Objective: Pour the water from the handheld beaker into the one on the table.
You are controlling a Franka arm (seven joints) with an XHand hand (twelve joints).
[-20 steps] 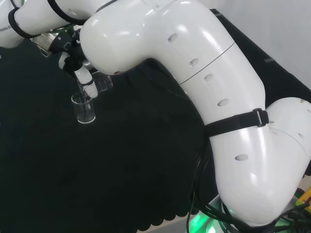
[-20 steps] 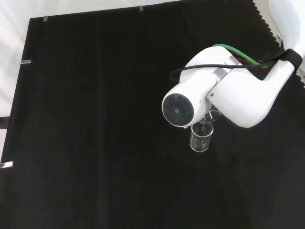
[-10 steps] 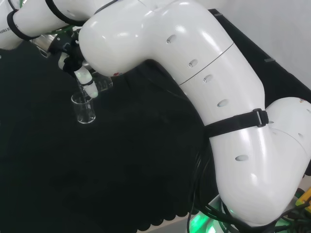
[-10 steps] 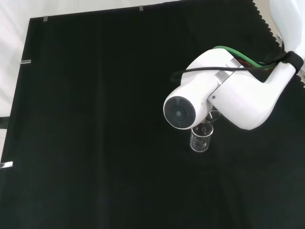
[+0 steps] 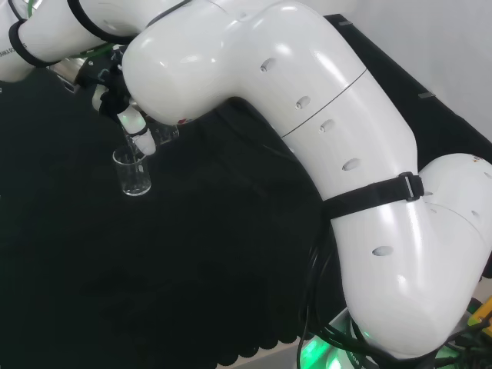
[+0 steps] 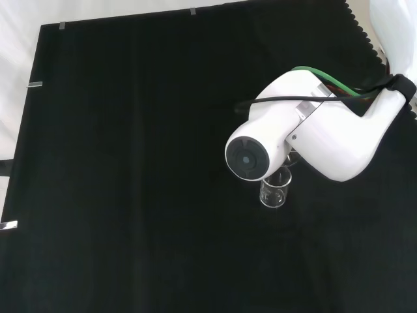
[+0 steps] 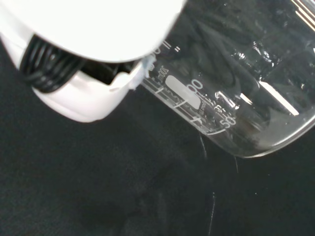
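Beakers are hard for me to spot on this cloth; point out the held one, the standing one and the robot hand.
Held beaker [image 7: 231,93], wrist view, glass wall.
Standing beaker [image 5: 133,175], head view, side wall.
Robot hand [image 5: 132,121], head view, a finger.

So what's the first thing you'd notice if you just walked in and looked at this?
The huge white robot arm, which bulks across the right of the head view above the black cloth. Then the little clear beaker standing on the cloth at the left of that view, with the hand tipping a second beaker just over it. In the wrist view that tilted glass looks big and close.
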